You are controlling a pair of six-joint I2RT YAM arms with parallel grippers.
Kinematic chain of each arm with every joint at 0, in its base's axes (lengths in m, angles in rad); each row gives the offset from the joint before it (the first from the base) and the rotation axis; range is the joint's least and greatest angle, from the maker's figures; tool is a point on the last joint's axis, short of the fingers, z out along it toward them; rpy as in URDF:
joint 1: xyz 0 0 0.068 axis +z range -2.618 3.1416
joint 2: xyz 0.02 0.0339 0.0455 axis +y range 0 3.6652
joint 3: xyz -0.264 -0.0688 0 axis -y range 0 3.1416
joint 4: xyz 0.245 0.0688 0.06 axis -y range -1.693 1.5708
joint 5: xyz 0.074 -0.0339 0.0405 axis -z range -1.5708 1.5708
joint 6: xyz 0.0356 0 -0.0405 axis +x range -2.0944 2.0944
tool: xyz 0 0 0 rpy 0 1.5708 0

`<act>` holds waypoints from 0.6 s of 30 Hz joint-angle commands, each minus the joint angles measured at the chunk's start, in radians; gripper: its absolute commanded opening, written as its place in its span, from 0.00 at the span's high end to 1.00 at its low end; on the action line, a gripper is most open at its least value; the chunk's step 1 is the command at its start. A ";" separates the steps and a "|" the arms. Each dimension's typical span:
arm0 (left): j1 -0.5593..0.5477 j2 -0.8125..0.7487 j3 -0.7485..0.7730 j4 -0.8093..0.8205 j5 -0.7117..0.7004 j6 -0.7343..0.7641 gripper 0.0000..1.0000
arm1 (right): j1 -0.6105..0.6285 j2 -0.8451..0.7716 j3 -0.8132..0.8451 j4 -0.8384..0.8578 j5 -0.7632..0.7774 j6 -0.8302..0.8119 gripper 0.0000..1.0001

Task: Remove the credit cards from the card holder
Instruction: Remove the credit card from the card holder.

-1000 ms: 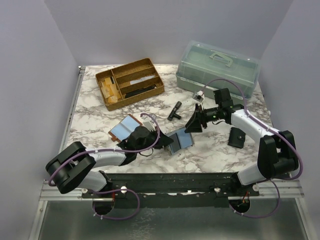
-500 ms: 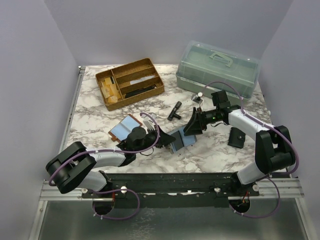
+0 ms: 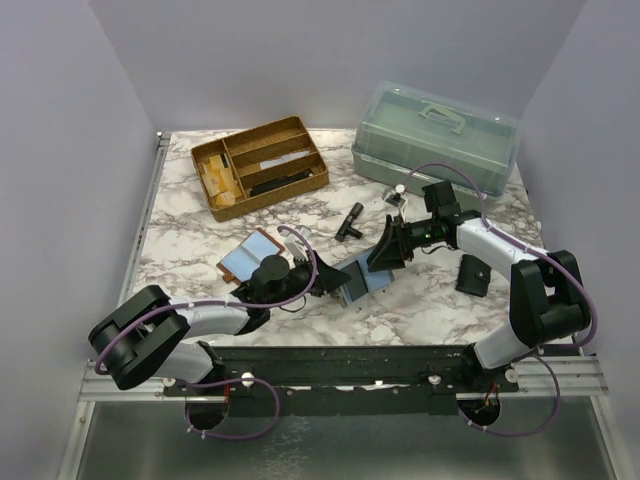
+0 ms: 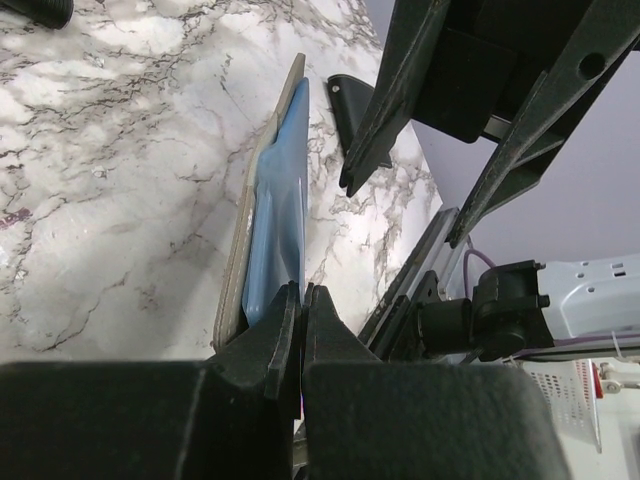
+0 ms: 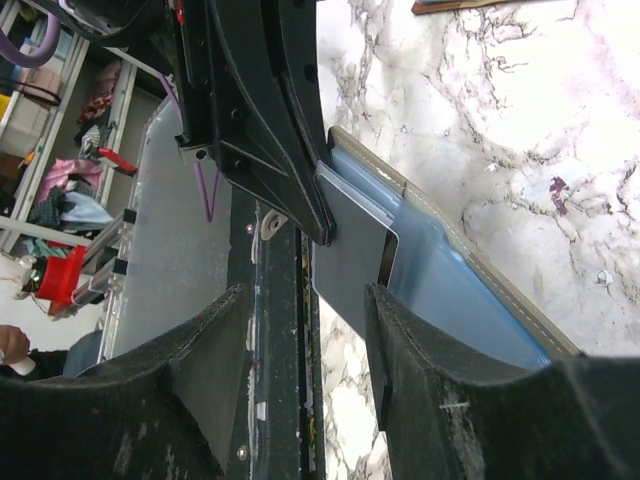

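Tabletop (image 3: 180,240) of veined marble, lilac walls (image 3: 60,150)

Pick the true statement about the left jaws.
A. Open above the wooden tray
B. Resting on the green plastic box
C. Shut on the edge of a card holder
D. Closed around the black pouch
C: in the left wrist view the left jaws are pinched together on the near edge of the card holder, which is lifted on edge off the table.

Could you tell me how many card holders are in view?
2 card holders: one lies open beside the left arm; the other, at the centre, is pinched by the left pincer. A black pouch at right might be another.
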 commanded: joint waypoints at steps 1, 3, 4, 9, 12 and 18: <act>0.000 -0.034 -0.018 0.057 0.023 0.015 1.00 | 0.006 0.015 -0.002 -0.003 -0.027 -0.020 0.46; -0.001 -0.039 -0.018 0.057 0.023 0.018 1.00 | 0.006 0.012 -0.002 -0.003 -0.029 -0.022 0.46; -0.001 -0.041 -0.019 0.056 0.023 0.018 1.00 | 0.007 0.012 -0.003 -0.003 -0.029 -0.023 0.46; 0.000 -0.047 -0.026 0.057 0.021 0.015 1.00 | 0.006 0.010 0.001 -0.006 -0.032 -0.028 0.46; 0.000 -0.049 -0.027 0.057 0.020 0.015 1.00 | 0.007 0.010 0.002 -0.010 -0.033 -0.032 0.45; 0.000 -0.048 -0.024 0.057 0.020 0.015 1.00 | 0.007 0.008 0.005 -0.016 -0.035 -0.038 0.46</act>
